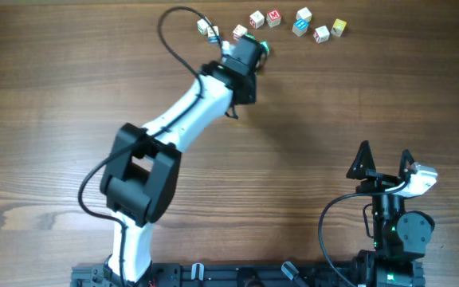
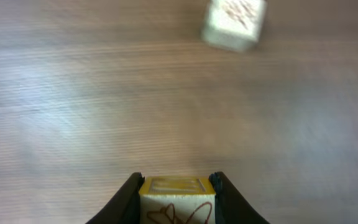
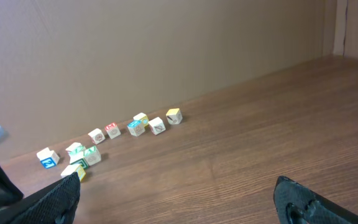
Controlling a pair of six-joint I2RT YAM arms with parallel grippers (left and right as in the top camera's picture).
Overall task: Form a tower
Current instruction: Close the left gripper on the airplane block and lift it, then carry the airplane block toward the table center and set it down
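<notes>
Left jaws are gripping a cube (image 2: 178, 200) at twelve o'clock on the tabletop (image 1: 333, 119), pinching flat opposite sides; probably light, stiff, slick wood. Right jaws are gaping. No tower is showing clearly.

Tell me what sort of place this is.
Probably a robotics lab bench: a bare wood-grain table, a left arm and a right arm mounted at its near edge, small letter cubes scattered at the far side, and a plain wall behind.
</notes>
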